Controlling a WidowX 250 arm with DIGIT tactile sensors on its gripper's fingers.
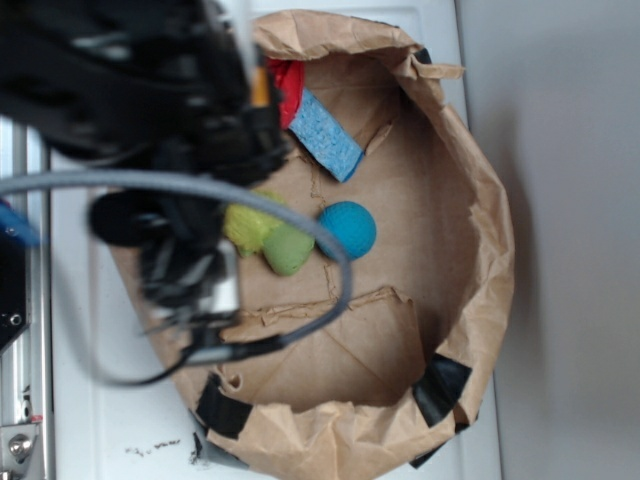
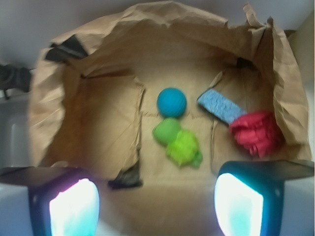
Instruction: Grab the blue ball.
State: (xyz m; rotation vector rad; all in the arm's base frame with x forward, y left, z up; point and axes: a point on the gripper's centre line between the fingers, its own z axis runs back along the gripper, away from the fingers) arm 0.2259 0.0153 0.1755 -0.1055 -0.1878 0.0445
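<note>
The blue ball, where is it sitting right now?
In the wrist view the blue ball lies mid-floor in the paper bag, touching the green toy just below it, with the blue sponge to its right.

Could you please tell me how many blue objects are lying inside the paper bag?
2. The blue ball sits mid-floor, touching the green toy. The light-blue sponge block lies beside the red item near the bag's wall. The arm may hide others in the exterior view.
</note>
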